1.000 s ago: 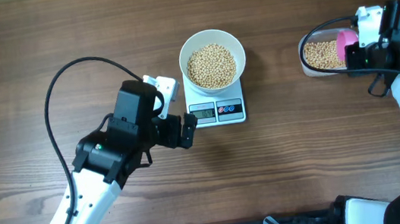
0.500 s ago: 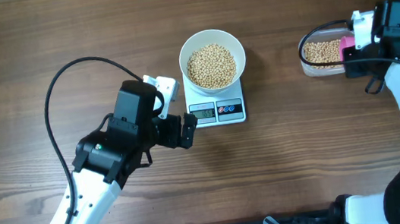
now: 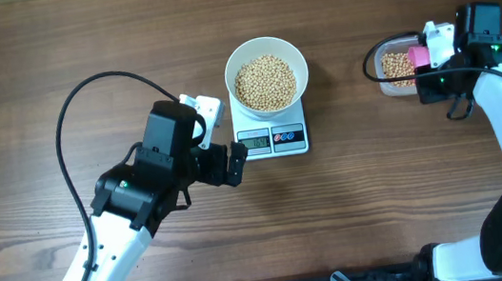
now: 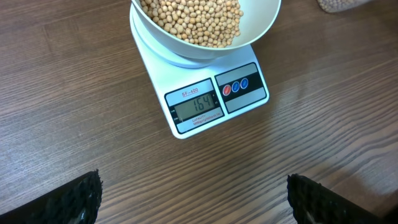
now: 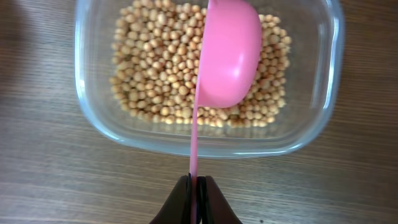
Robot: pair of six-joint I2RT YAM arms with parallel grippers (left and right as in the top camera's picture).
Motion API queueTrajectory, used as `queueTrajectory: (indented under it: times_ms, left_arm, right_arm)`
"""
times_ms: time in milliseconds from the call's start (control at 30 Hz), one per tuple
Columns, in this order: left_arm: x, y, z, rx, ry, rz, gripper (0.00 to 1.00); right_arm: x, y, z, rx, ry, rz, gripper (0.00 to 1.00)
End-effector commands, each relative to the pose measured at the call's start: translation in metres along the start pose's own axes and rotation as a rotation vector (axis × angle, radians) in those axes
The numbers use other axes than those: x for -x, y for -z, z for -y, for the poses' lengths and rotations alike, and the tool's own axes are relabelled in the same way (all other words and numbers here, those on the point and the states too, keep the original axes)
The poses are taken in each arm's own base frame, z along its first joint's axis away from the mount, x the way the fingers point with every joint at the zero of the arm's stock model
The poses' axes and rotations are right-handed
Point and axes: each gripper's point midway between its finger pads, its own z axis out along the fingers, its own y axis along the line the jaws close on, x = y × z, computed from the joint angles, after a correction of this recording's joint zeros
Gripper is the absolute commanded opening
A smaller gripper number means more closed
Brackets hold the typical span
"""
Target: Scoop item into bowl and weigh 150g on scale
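A white bowl (image 3: pixel 266 73) heaped with tan beans (image 3: pixel 265 82) stands on the small white scale (image 3: pixel 272 136). In the left wrist view the scale's display (image 4: pixel 198 106) reads 164. My left gripper (image 3: pixel 234 162) hovers just left of the scale's front, wide open with nothing between its fingers (image 4: pixel 74 198). My right gripper (image 5: pixel 195 186) is shut on the thin handle of a pink scoop (image 5: pixel 227 53). The scoop is turned on its side over the beans (image 5: pixel 155 68) in a clear tub (image 5: pixel 329 74).
The clear tub (image 3: pixel 384 67) sits on the wooden table at the right, partly under the right wrist (image 3: pixel 459 50). The left arm's black cable (image 3: pixel 66 115) loops over the left of the table. Bare wood lies between scale and tub.
My right gripper has moved left with the pink scoop, now covering more of the tub, which has not moved. The left arm, bowl and scale have not moved.
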Motion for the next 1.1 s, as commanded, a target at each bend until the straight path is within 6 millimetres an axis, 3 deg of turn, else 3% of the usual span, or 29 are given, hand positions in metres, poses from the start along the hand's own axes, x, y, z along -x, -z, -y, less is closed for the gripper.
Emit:
queueTrajectory:
  times_ms: [0,333,600,1067]
  left_arm:
    - [0.002,0.001,0.004,-0.015,-0.024,0.004,1.0]
    - [0.002,0.001,0.004,-0.015,-0.024,0.004,1.0]
    - [0.002,0.001,0.004,-0.015,-0.024,0.004,1.0]
    - [0.002,0.001,0.004,-0.015,-0.024,0.004,1.0]
  right_arm:
    - [-0.002,-0.005,-0.018,0.094,0.014,-0.011,0.04]
    - [0.0,0.0,-0.043,0.24,0.009,0.013,0.04]
    - [-0.001,-0.002,-0.043,0.257,-0.033,0.008,0.04]
    - [0.005,0.012,-0.03,0.495,-0.227,0.108,0.04]
